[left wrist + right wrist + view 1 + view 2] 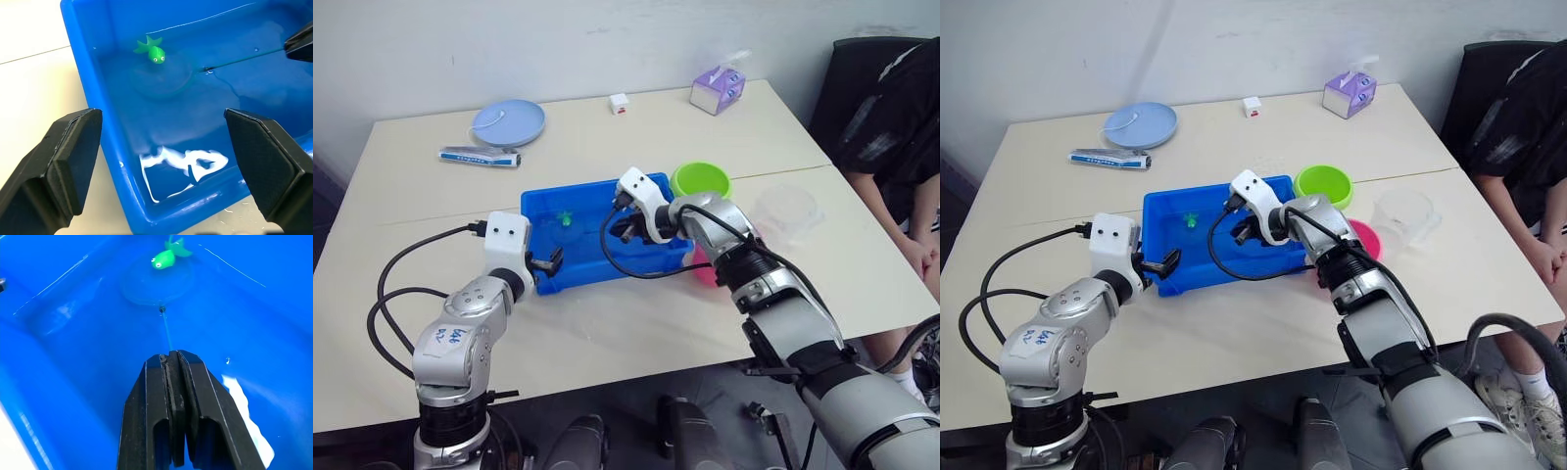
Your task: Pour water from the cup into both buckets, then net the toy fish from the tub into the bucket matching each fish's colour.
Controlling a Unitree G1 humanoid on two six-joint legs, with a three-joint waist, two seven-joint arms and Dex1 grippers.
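Note:
The blue tub (590, 250) holds water and a green toy fish (153, 51) near its far left. My right gripper (172, 357) hangs over the tub, shut on the thin stick of the net (154, 284). The net's hoop lies under the water just beside the fish. My left gripper (164, 166) is open at the tub's near-left corner, its fingers (63, 166) either side of the rim. The green bucket (700, 179) stands at the tub's far right corner. My right arm partly hides the pink bucket (1369, 238). The clear cup (1403, 213) stands right of the buckets.
At the table's back left are a pale-blue plate (509, 122) and a white tube (480, 157). A small white cube (620, 103) and a purple tissue box (717, 90) stand at the back. A person (891, 127) sits at the table's right side.

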